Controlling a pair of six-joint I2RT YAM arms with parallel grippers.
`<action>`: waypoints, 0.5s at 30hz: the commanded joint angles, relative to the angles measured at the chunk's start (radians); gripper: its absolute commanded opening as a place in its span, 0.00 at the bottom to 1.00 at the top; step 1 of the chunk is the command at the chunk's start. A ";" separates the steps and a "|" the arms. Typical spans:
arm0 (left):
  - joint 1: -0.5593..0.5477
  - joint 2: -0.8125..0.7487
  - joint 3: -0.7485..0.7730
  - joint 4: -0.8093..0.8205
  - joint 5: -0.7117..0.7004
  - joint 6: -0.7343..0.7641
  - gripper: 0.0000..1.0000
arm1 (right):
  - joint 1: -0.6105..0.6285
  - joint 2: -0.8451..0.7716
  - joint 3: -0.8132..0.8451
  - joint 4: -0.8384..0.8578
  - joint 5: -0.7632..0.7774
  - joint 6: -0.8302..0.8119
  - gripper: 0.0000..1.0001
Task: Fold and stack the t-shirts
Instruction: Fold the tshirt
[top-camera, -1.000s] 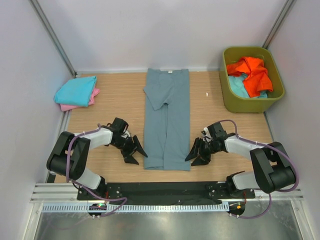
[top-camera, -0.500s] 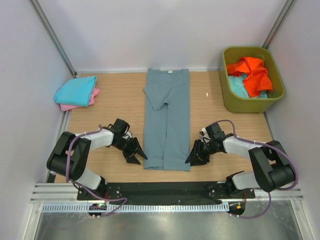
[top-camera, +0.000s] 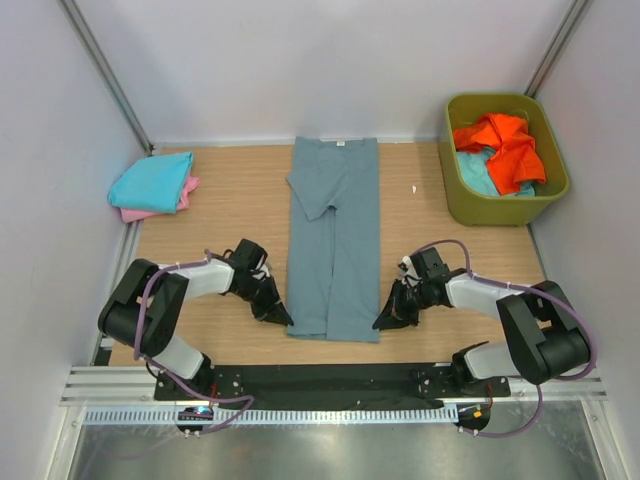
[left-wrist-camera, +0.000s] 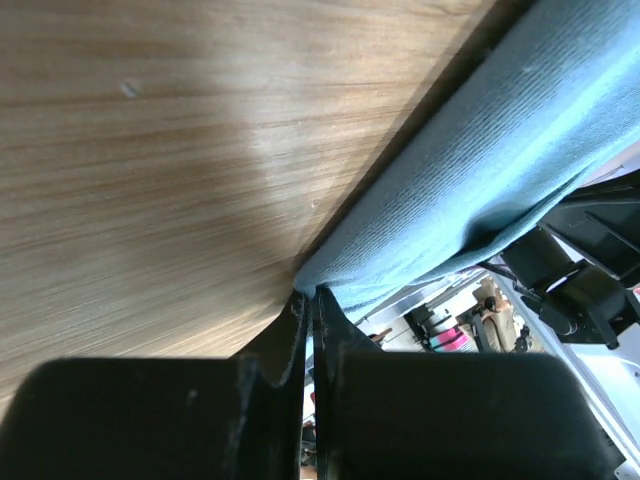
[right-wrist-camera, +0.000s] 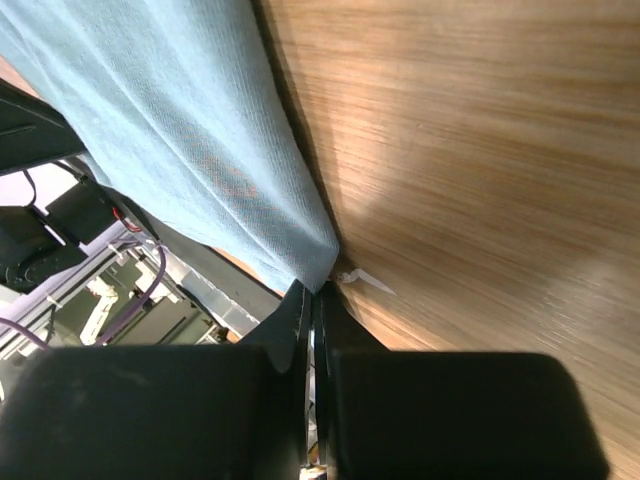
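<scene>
The left hand (top-camera: 277, 314) lay low on the desk (top-camera: 230, 210), its fingers pressed together on the near left corner of the grey-blue t-shirt (top-camera: 335, 230). In the left wrist view the two dark fingers (left-wrist-camera: 285, 340) met with barely a slit between them, and the cloth's corner (left-wrist-camera: 480, 170) ran right into their tips.

The right hand (top-camera: 384, 320) mirrored it, pinching the near right corner of the same shirt. Its wrist view showed the fingers (right-wrist-camera: 345, 320) closed, with the hem (right-wrist-camera: 200, 150) ending at their tips.

Between the two hands the shirt stretched flat and narrow, away from them toward the back wall, with a small white label (top-camera: 339, 143) at its far end.

Well beyond the left hand, off to its left, a turquoise t-shirt (top-camera: 150, 182) sat folded on top of a pink t-shirt (top-camera: 190, 186). Far ahead of the right hand, to its right, an olive-green tub (top-camera: 455, 205) held an orange t-shirt (top-camera: 505, 145) crumpled over a light blue t-shirt (top-camera: 478, 176).
</scene>
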 joint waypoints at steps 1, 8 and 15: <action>-0.002 -0.005 0.013 0.042 -0.050 0.024 0.00 | 0.005 -0.026 0.005 0.010 0.009 -0.032 0.01; -0.001 -0.083 0.158 0.002 -0.019 0.175 0.00 | -0.073 -0.091 0.133 -0.124 -0.014 -0.146 0.01; 0.073 -0.031 0.368 -0.062 -0.007 0.279 0.00 | -0.180 -0.031 0.347 -0.141 -0.029 -0.191 0.01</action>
